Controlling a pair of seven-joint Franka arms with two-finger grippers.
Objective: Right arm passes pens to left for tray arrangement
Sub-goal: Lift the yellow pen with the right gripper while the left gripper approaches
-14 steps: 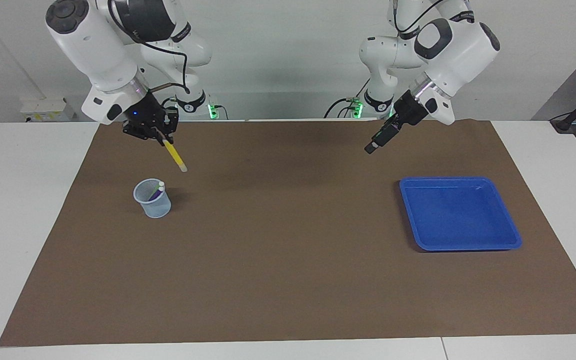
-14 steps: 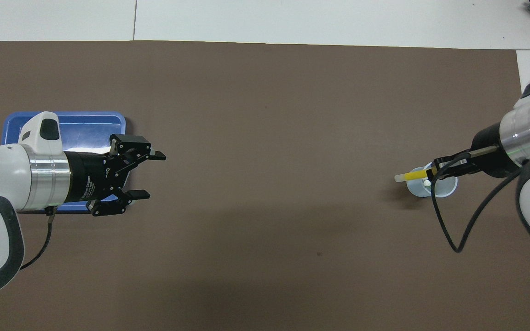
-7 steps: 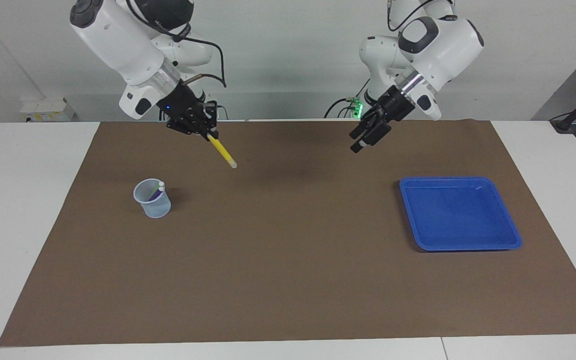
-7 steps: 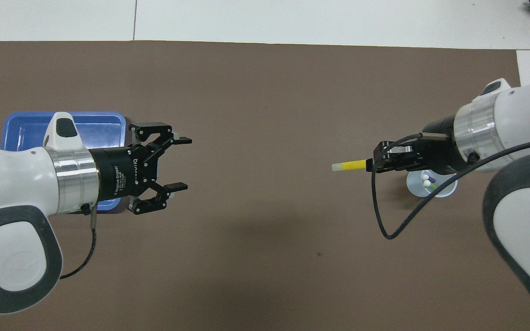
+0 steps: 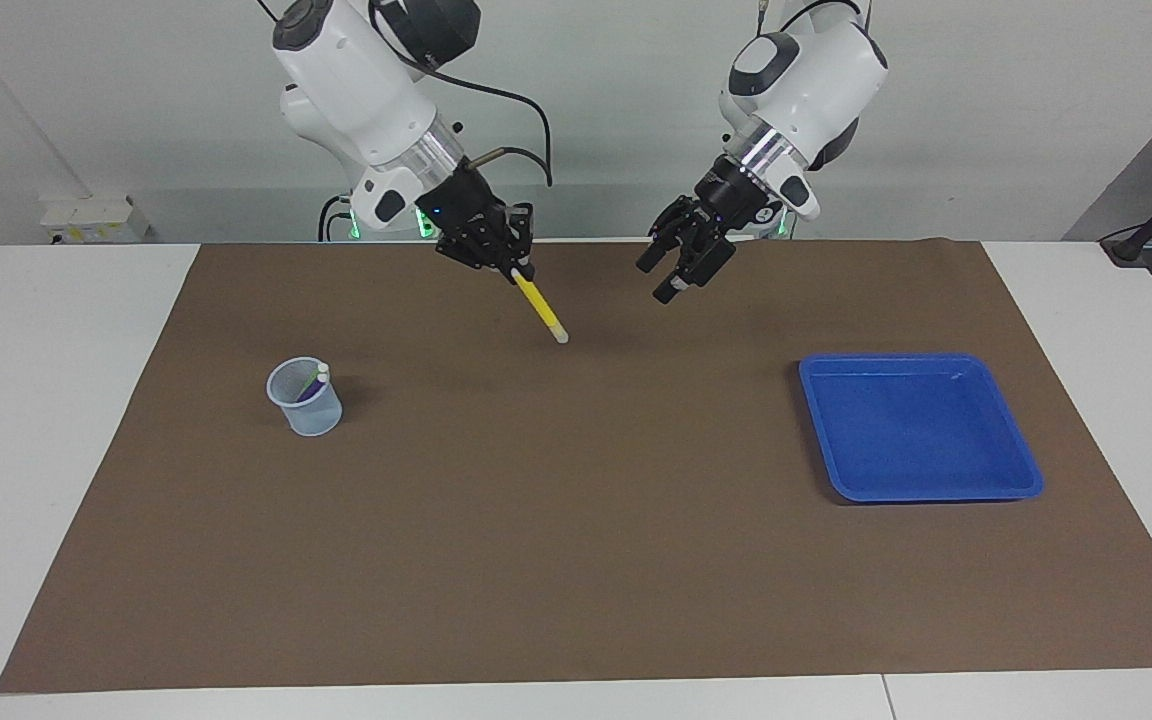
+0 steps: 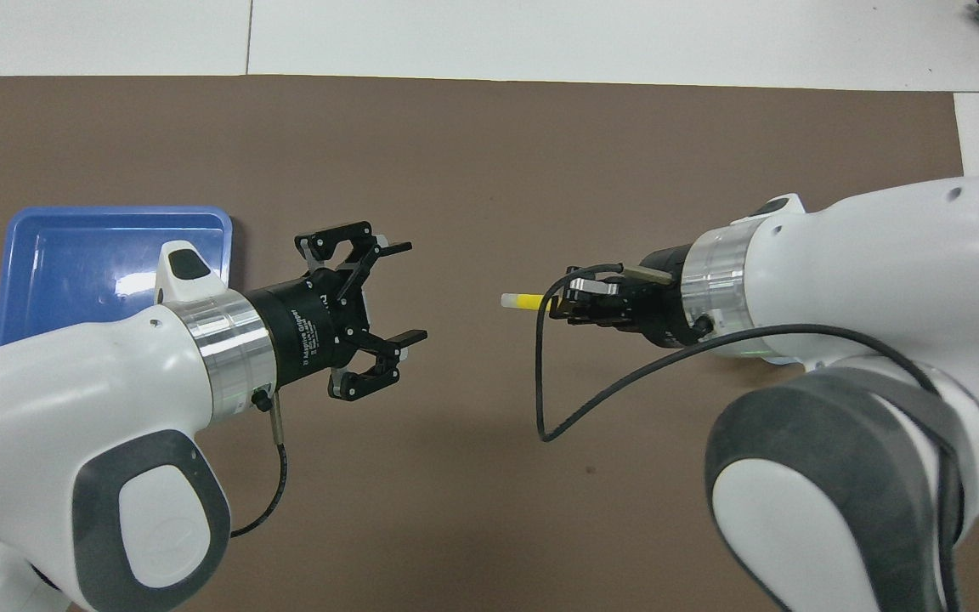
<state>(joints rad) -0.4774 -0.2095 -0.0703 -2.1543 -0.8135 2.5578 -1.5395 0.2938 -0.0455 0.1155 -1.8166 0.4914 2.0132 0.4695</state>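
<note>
Facing view: the right gripper (image 5: 516,268) is up over the middle of the brown mat (image 5: 576,560), fingers clamped on the yellow pen (image 5: 540,308), which slants down with its pale end lowest and clear of the mat. The left gripper (image 5: 663,278) hangs close by in the air, fingers spread wide and holding nothing, aimed toward the pen but apart from it. The other two pens, green and purple (image 5: 313,384), stand in the small mesh cup (image 5: 305,398) toward the right arm's end of the table. The blue tray (image 5: 1021,470) lies bare toward the left arm's end.

Overhead view: both grippers face each other over the mat's middle. The left gripper (image 6: 404,292) shows its two fingers well apart, the pen's pale tip (image 6: 510,300) pointing at the gap between them with open mat between. The tray (image 6: 31,223) lies partly under the left arm.

This looks like the handover of the first pen, just short of contact. Next, I judge, the two must close the gap so the free pale end sits between the open fingers; the left should pinch before the right lets go.
</note>
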